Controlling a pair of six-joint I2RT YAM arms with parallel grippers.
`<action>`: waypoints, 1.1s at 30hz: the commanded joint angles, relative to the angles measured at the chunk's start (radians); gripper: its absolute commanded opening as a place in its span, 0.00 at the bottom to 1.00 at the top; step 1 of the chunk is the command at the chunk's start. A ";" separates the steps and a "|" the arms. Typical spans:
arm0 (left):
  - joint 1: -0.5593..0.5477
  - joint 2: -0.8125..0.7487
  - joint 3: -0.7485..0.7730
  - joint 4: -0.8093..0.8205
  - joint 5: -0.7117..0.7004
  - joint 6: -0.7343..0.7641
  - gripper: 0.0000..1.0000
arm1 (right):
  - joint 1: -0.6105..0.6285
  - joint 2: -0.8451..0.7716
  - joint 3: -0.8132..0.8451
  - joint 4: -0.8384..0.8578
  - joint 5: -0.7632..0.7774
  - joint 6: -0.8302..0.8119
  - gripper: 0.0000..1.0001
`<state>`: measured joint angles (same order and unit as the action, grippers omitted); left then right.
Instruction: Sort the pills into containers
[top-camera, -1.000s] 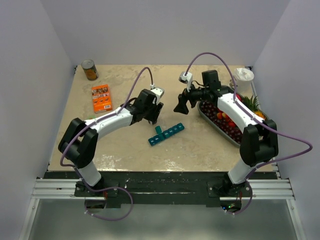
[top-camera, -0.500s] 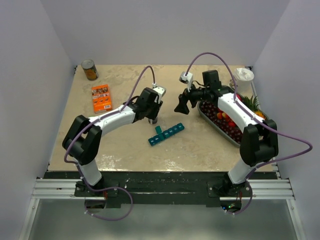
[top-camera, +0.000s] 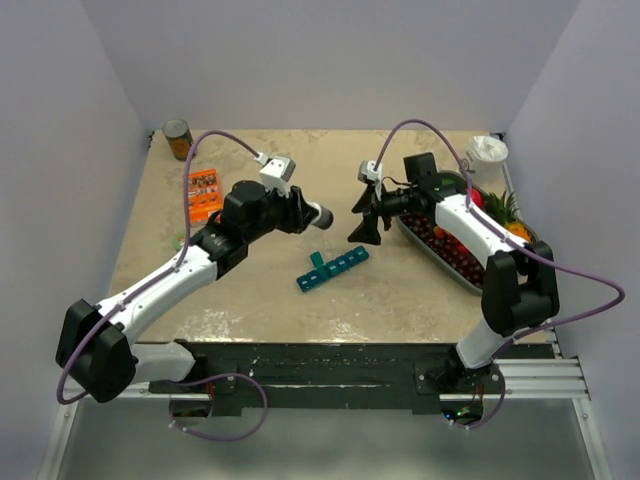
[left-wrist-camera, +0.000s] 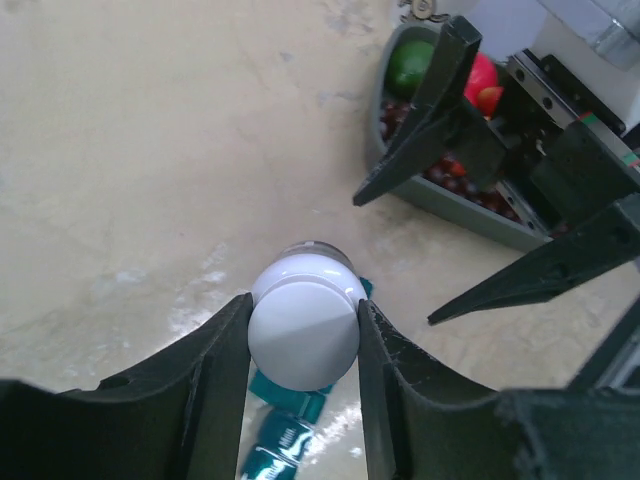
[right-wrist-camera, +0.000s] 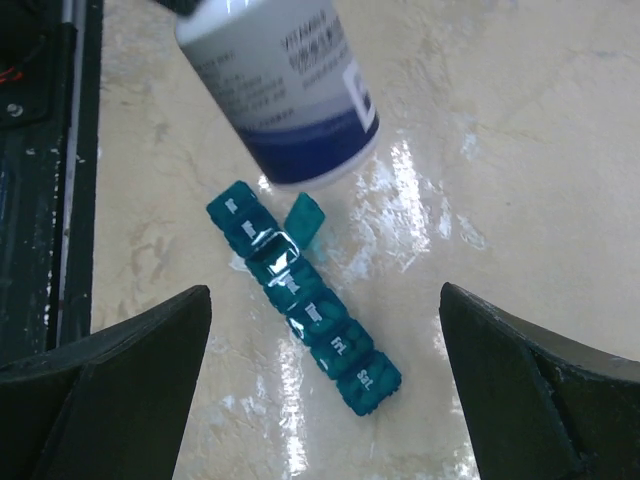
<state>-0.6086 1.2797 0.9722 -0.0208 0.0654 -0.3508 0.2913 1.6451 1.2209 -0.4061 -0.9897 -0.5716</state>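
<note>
My left gripper (top-camera: 305, 214) is shut on the white cap (left-wrist-camera: 303, 335) of a small pill bottle (top-camera: 320, 216) and holds it tilted above the table. The bottle's labelled body (right-wrist-camera: 280, 85) hangs behind the teal pill organiser (top-camera: 333, 268). The organiser lies flat, and one lid (right-wrist-camera: 305, 228) near its left end stands open. It also shows under the cap in the left wrist view (left-wrist-camera: 285, 430). My right gripper (top-camera: 368, 215) is open and empty, just right of the bottle. In its own wrist view (right-wrist-camera: 325, 300) it is above the organiser (right-wrist-camera: 300, 295).
A grey tray (top-camera: 425, 252) of fruit stands at the right, under the right arm. A white cup (top-camera: 487, 152) is at the back right. An orange box (top-camera: 203, 193) and a can (top-camera: 179, 139) are at the back left.
My left arm has turned the bottle from upright to nearly level, raised off the table. My right gripper has shifted slightly towards the front.
</note>
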 joint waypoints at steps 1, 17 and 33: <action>0.003 -0.049 -0.118 0.194 0.180 -0.201 0.00 | 0.035 -0.083 -0.017 0.004 -0.174 -0.093 0.99; 0.003 -0.085 -0.155 0.289 0.304 -0.318 0.00 | 0.183 -0.033 0.006 -0.083 -0.199 -0.194 0.79; 0.006 -0.152 -0.216 0.361 0.298 -0.353 0.00 | 0.183 -0.013 0.034 -0.068 -0.201 -0.108 0.18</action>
<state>-0.6090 1.1797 0.7650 0.1959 0.3550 -0.6708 0.4717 1.6184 1.2175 -0.4557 -1.1572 -0.6865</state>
